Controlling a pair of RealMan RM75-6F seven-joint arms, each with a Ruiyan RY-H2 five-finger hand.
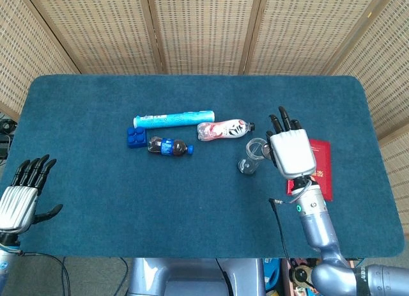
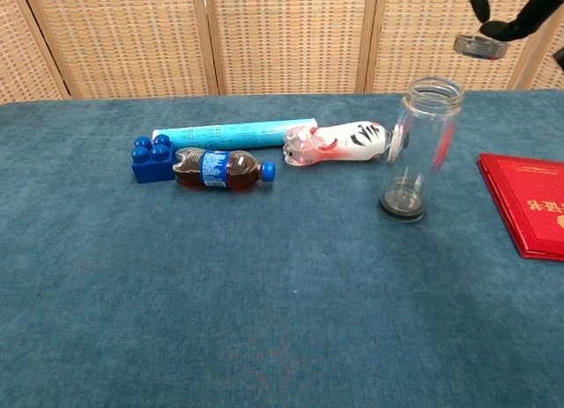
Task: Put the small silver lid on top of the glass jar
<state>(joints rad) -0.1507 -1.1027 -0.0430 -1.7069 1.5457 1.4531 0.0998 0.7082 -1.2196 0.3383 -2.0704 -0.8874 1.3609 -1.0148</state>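
The clear glass jar (image 2: 417,149) stands upright and uncovered on the blue table, also visible as the jar (image 1: 251,157) in the head view. My right hand (image 1: 291,151) hovers just right of the jar's mouth, and its dark fingers (image 2: 518,13) pinch the small silver lid (image 2: 480,46). The lid hangs above and slightly right of the jar's rim, not touching it. My left hand (image 1: 20,197) stays open at the table's near left corner, holding nothing.
Left of the jar lie a white-and-red bottle (image 2: 337,144), a cola bottle (image 2: 218,169), a blue brick (image 2: 150,158) and a light-blue tube (image 2: 231,133). A red booklet (image 2: 529,201) lies to the jar's right.
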